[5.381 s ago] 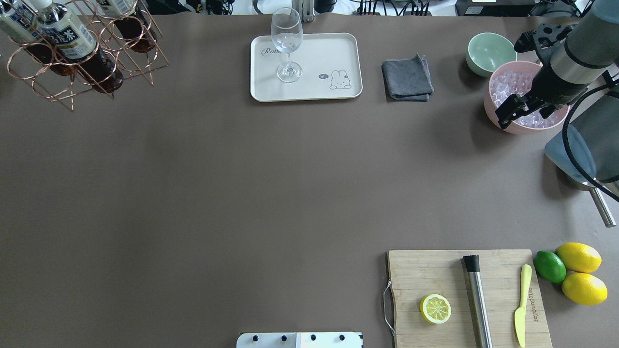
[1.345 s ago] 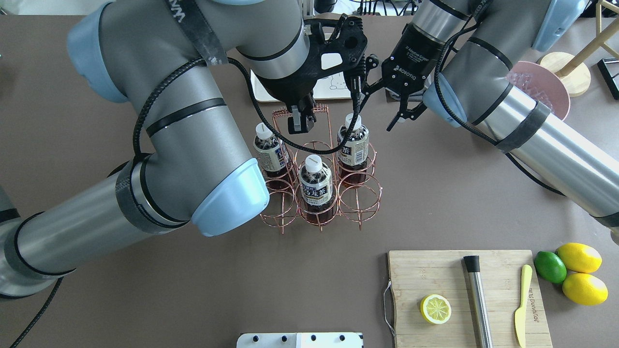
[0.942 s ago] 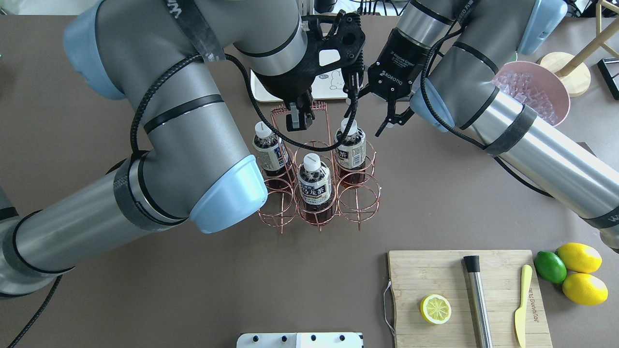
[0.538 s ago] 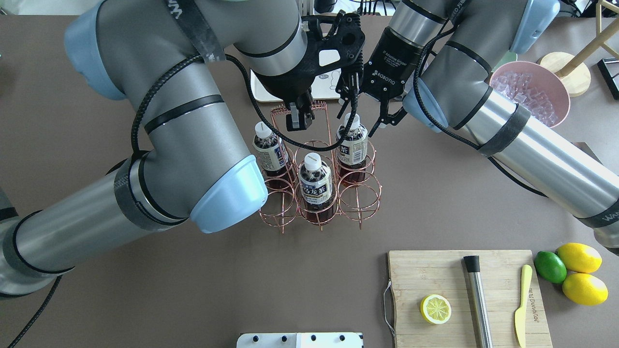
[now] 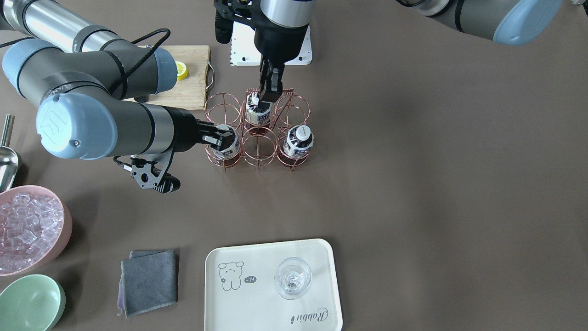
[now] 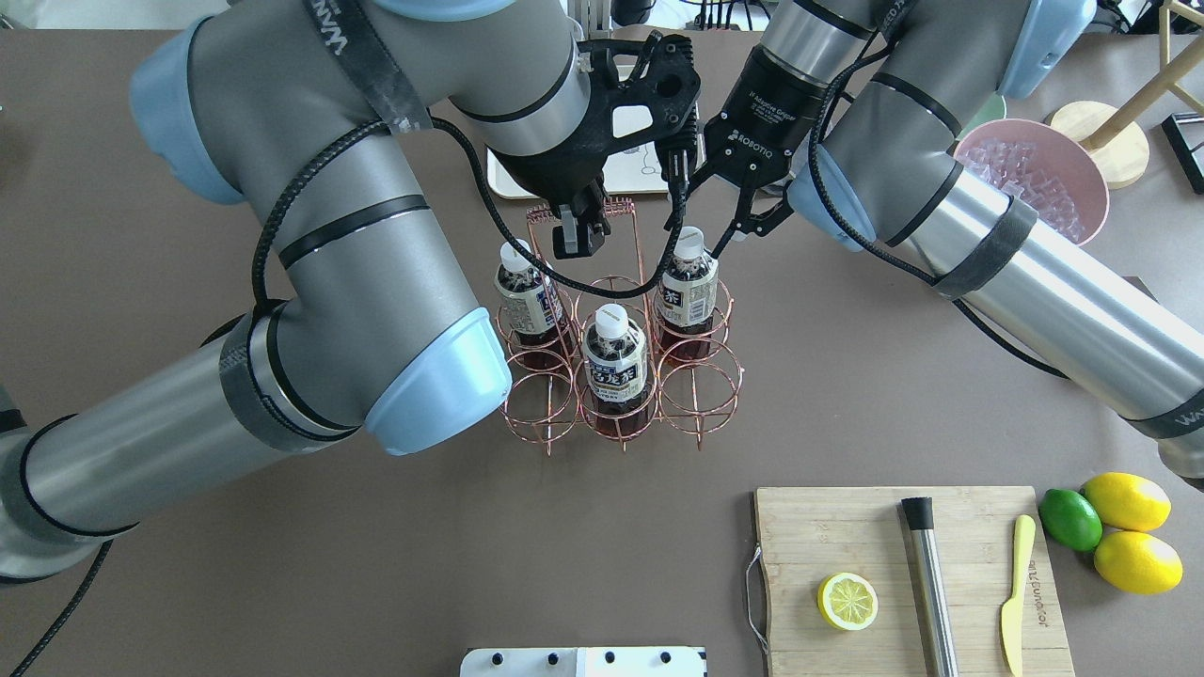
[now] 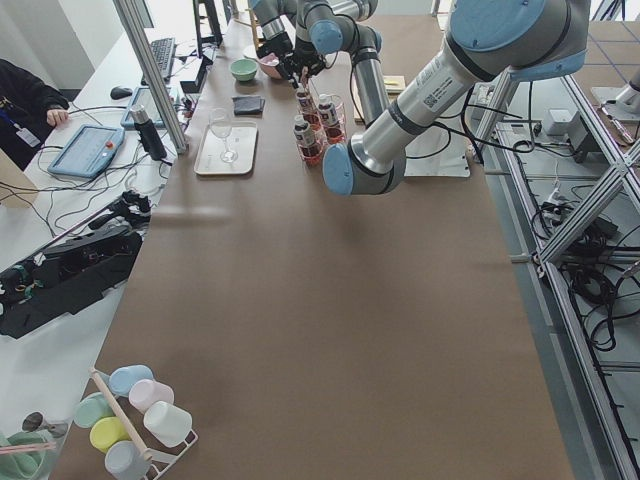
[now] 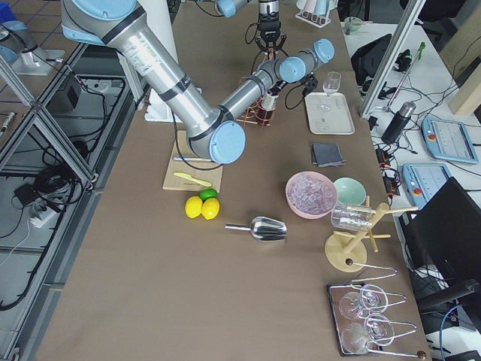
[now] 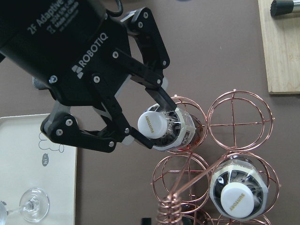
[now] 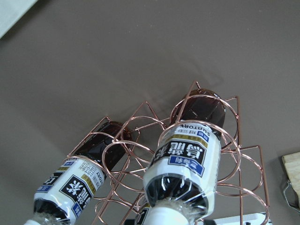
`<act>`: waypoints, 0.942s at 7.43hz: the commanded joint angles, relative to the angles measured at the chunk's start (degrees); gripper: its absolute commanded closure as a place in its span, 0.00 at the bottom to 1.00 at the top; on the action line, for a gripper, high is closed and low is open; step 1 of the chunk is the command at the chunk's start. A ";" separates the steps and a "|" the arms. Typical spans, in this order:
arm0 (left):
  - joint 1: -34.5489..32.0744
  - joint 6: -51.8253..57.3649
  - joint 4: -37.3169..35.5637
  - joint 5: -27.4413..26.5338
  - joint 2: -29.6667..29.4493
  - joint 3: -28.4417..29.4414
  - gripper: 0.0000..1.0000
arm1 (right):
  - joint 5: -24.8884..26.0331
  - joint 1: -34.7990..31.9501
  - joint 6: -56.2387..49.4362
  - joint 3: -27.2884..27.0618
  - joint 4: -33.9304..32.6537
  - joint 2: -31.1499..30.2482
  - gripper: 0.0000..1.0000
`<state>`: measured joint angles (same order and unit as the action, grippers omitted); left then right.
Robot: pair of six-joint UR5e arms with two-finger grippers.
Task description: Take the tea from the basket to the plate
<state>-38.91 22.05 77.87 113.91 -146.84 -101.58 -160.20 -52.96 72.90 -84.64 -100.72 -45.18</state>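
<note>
Tea (image 6: 689,287) upright in a corner cell of the basket (image 6: 698,385); no bottle on the plate (image 5: 257,312), only a glass (image 5: 293,278). Right claw (image 9: 153,121) spread either side of the cap (image 6: 691,242), not clamped. Left claw (image 6: 576,240) pinched on basket handle (image 6: 624,208). Grip, lift, carry all remain

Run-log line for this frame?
phase: reach for tea | left gripper: shut on basket handle | right gripper: open, straddling tea cap | tea: seated in basket | plate: holds wine glass

Long brown table (image 7: 310,330), aluminium frame rails (image 7: 585,215) (cables (image 7: 590,285) beneath), white side bench (image 7: 35,375), even light
</note>
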 commanded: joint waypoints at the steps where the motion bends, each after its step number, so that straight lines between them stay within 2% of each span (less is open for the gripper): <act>1: -0.03 0.01 0.09 0.17 0.15 -0.19 1.00 | 0.76 -0.30 -0.30 0.00 0.09 0.00 0.37; 3: -0.21 0.01 0.00 0.34 0.15 -0.80 1.00 | 1.55 0.58 -0.04 0.00 0.09 0.27 0.35; 4: -0.21 -0.08 -0.17 0.34 0.15 -1.07 1.00 | 1.55 0.67 -0.30 0.09 0.09 0.27 0.46; 5: -0.21 -0.08 -0.17 0.34 0.15 -1.16 1.00 | 1.55 0.49 -0.30 0.09 0.61 0.27 0.86; 6: -0.29 -0.08 -0.09 0.26 0.24 -1.07 1.00 | 1.64 0.58 0.05 0.09 1.66 0.27 1.00; 7: -0.21 -0.08 -0.09 0.26 0.24 -0.98 1.00 | 1.47 0.14 0.22 0.00 1.67 0.27 1.00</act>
<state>-39.15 21.98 77.75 114.22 -146.66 -102.64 -158.62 -52.44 72.79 -84.56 -99.70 -44.92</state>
